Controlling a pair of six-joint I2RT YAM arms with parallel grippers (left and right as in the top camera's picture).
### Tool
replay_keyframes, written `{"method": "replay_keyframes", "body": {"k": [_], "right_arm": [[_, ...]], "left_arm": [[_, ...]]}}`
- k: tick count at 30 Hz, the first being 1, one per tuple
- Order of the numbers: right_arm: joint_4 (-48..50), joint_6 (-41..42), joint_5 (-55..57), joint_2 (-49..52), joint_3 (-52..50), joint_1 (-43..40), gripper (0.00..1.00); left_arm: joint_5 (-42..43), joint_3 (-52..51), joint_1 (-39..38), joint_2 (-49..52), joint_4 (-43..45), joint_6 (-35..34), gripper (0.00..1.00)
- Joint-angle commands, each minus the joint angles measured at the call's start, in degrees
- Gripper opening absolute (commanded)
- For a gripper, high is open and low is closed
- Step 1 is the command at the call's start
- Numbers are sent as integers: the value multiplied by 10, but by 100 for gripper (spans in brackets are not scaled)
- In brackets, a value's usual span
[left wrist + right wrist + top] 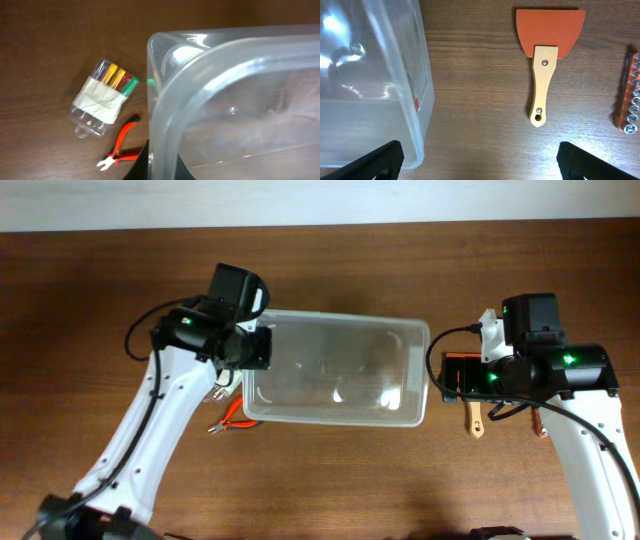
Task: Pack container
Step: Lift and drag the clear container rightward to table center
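Note:
The container (pixel 335 370) is a clear, lidless bin in the middle of the table, with nothing visible inside. My left gripper (pixel 255 345) is at its left end. In the left wrist view its black fingers (pixel 160 167) are shut on the container's wall (pixel 240 100), one finger on each side. My right gripper (pixel 455 377) is just right of the container. In the right wrist view it is open and empty (pixel 480 165) over bare wood, with the container's corner (pixel 370 85) beside its left finger.
A scraper (pixel 545 50) with an orange blade and wooden handle lies ahead of the right gripper; its handle shows overhead (pixel 476 420). An orange bit holder (pixel 632 100) lies to its right. A clear case of coloured pieces (pixel 102 95) and red cutters (pixel 120 150) lie left of the container.

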Motion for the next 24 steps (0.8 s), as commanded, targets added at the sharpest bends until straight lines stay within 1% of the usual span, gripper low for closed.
{"method": "replay_keyframes", "body": {"k": [1, 7, 12, 24], "right_arm": [[2, 0, 29, 1, 11, -2, 99], [2, 0, 30, 1, 11, -2, 99], [2, 0, 30, 1, 11, -2, 99], [2, 0, 30, 1, 11, -2, 99]], "left_arm": [[-17, -26, 3, 35, 4, 22, 2], [-17, -36, 3, 99, 12, 22, 2], [-17, -36, 3, 130, 24, 22, 2], [-17, -36, 3, 138, 56, 21, 2]]}}
